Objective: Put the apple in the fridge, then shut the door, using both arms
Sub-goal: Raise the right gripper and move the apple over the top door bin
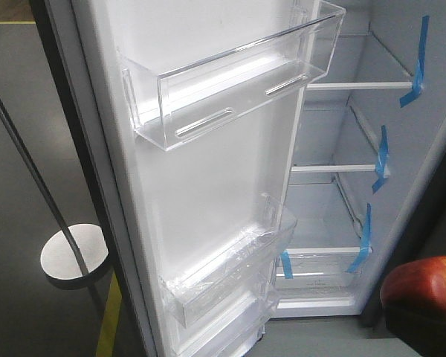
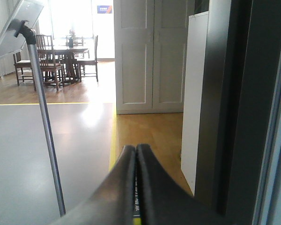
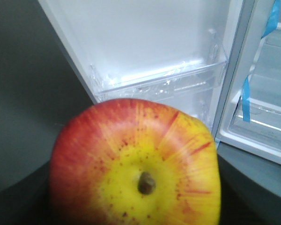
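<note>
my right claw point(image 1: 422, 331) has the apple point(image 3: 136, 164) in its grip, dimple toward the wrist (finger spread hidden behind fruit). i judge it firm, light, waxy-slick, bruisable: hold across the widest girth, gently. fridge point(image 1: 334, 134) shelves lie ahead-right of it. left claw point(image 2: 136, 157) pressed together, empty.

A grey pole point(image 2: 46, 126) on a round base point(image 1: 59, 262) — chairs point(image 2: 49, 58) and white doors point(image 2: 150, 56) beyond.

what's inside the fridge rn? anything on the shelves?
Visible part of the fridge: glass shelves with blue tape, nothing on them. The open door hides the interior's left side. The apple is outside.
</note>
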`<state>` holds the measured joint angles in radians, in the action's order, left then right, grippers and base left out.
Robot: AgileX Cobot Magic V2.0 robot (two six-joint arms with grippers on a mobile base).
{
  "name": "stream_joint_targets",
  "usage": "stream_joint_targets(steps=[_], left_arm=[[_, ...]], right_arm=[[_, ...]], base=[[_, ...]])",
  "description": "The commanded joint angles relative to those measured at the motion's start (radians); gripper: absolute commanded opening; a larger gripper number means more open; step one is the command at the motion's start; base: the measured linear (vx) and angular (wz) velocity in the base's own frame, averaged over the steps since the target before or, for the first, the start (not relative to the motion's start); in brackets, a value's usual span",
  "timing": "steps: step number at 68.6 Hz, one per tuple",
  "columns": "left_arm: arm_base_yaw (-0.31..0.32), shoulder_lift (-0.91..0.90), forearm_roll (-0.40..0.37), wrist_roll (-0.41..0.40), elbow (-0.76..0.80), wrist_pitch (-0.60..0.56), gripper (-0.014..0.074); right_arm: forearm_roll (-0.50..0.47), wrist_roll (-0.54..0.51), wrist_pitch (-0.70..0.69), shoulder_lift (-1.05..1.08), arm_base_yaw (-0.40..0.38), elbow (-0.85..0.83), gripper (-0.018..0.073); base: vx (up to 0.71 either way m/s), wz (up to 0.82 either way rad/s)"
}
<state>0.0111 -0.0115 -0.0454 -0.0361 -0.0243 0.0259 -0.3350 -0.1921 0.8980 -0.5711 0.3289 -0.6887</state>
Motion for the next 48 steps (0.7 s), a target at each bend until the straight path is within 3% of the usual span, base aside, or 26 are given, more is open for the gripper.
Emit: stream_joint_targets(steps=[1, 14, 48], left_arm=[[0.000, -0.015, -0.010, -0.009, -0.012, -0.074, -0.0006], [0.000, -0.015, -0.010, -0.009, -0.012, -0.074, -0.0006], [0.000, -0.015, -0.010, -0.009, -0.012, -0.074, -0.0006]], right_arm=[[-0.003, -0.009, -0.144, -0.051, 0.000, -0.051, 0.0174], [0.038, -0.033, -0.173, -0.223, 0.000, -0.220, 0.0178], [0.037, -0.074, -0.161, -0.659, 0.000, -0.878, 0.0185]], base=[[0.00, 0.00], [0.00, 0.00], [0.00, 0.00]])
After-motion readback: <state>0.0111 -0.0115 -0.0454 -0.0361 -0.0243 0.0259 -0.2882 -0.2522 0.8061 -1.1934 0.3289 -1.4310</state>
